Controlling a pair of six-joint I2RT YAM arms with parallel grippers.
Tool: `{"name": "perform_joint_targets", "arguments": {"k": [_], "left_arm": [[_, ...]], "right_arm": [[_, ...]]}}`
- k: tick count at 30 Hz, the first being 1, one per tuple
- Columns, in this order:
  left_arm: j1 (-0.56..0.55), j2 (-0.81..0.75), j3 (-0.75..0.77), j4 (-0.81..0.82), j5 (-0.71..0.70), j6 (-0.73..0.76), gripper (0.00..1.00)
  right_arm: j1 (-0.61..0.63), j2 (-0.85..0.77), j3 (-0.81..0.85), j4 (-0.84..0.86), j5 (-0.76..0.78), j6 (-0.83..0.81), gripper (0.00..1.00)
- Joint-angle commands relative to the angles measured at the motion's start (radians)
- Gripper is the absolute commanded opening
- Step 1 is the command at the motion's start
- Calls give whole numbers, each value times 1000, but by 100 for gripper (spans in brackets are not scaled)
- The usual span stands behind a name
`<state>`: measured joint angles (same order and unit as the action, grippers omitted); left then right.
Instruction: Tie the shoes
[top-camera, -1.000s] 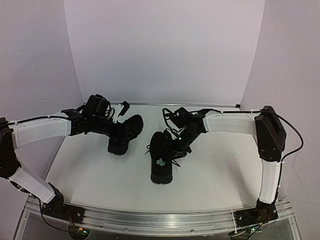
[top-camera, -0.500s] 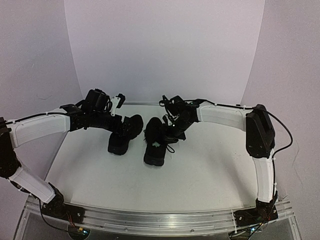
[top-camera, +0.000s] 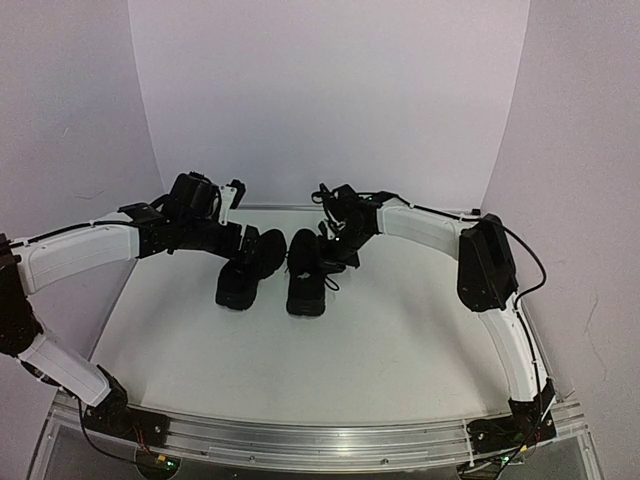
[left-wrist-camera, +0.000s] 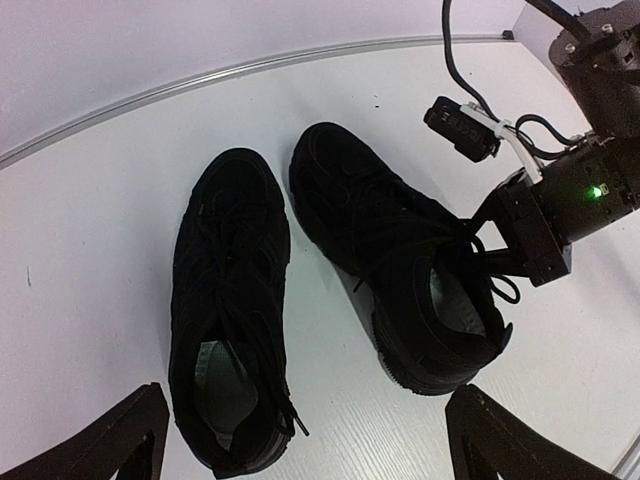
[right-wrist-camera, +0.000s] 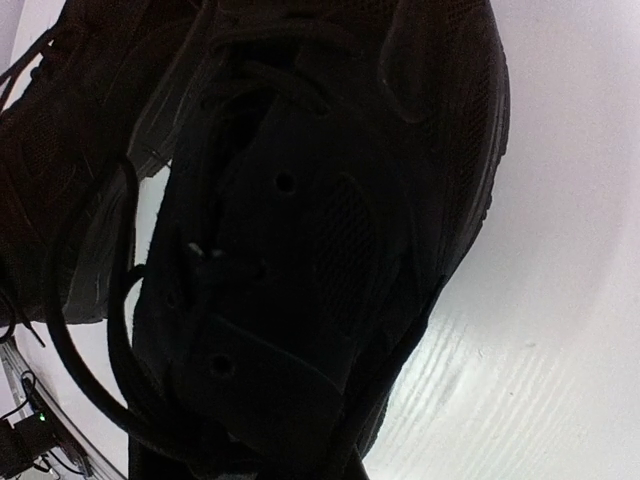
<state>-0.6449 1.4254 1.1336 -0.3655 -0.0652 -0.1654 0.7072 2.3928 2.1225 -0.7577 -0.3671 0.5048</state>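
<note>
Left shoe and right shoe lie side by side on the worktop, toward its far edge. The right gripper is clamped on the right shoe's collar; the left gripper hangs above the pair.

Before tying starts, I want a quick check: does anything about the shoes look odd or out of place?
Nothing damaged or spilled. Both shoes stand upright side by side; only their laces straggle loose and untied.

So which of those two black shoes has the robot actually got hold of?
The shoe on the right arm's side: the right gripper is pinched shut at its ankle opening. The other shoe lies untouched, under the open left gripper.
</note>
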Motion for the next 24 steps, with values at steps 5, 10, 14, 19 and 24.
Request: {"name": "perform_joint_targets", "arguments": {"k": [5,10,14,19,24], "left_arm": [[9,24,52,25,-25,-7,100],[16,39,74,-2,-3,-45,100],[31,61,166,-97,46,-98,100],[44,157,399,-340,52,-125,100],[96,145,468,-382,127,-118,100]], "right_arm": [[15,117,207,62,-139,-32,0],[4,55,139,61,-159,-36,46],[-26,-120,-21,66,-121,-48,71],[-75,-362,-196,69,-95,-93,85],[-113,-577,-337,95,-82,-105,89]]}}
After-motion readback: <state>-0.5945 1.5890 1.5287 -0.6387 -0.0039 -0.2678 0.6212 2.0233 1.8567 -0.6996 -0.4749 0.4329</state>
